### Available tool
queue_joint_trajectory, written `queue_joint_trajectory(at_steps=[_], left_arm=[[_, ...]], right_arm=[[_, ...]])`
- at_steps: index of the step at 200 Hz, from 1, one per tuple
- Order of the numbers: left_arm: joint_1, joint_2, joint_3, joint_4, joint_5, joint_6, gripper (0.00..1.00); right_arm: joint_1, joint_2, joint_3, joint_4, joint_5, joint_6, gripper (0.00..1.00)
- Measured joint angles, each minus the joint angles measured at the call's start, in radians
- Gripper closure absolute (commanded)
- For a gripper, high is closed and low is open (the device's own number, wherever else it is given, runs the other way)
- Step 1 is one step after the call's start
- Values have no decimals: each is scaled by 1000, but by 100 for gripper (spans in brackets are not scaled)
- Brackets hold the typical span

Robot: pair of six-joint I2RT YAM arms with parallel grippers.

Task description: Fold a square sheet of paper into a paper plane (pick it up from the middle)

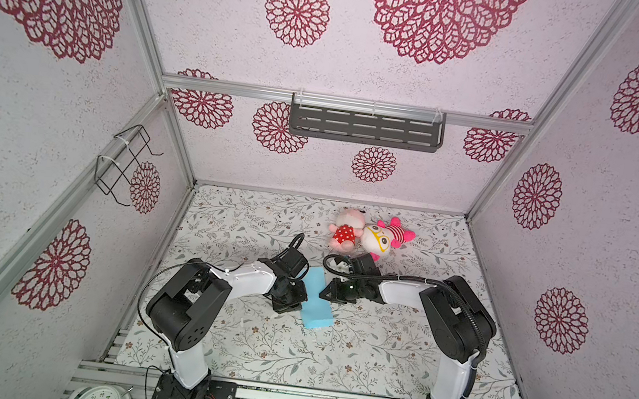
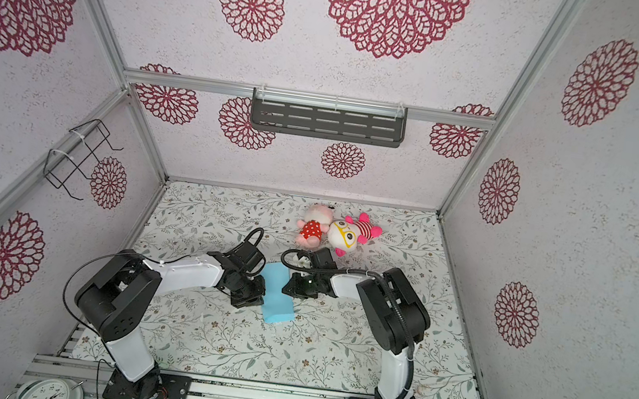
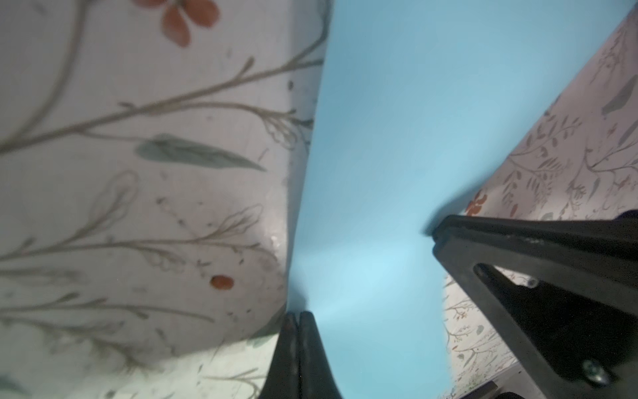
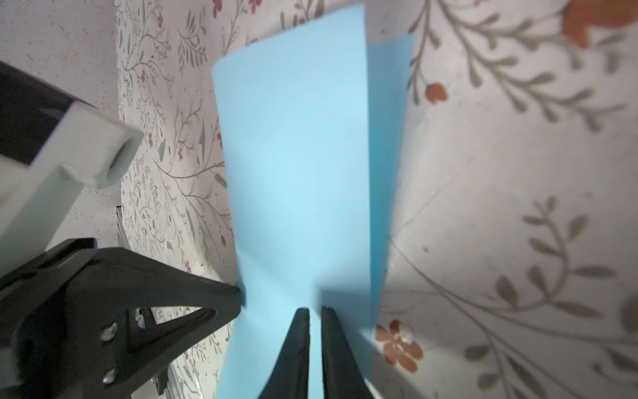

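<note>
Judging by its shape, the square sheet of paper (image 1: 316,305) has had only its first fold. It lies on the bench (image 1: 372,362) as a long, half-width strip between the two arms. In the right wrist view its upper layer is not quite flat, and there is no pointed nose or wings yet. The left hand (image 3: 298,316) has its fingers pressed together at one long edge. The right hand (image 4: 315,311) shows a narrow slit with nothing seen in it, pressed down on the strip. The nose and wing folds are all left to do.
</note>
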Motion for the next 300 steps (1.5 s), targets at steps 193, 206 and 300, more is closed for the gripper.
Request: queue_joint_trajectory(at_steps=[193,206,300], left_arm=[[-90,-134,-129,3,-2,-40,100],[-90,-160,-132,31,8,-39,100],[-92,-49,-89,88,45,-35,100]], right_arm=[[3,-3,-1,-1,10,0,86],[3,-3,-1,-2,11,0,86],[5,-3,2,-8,16,0,86]])
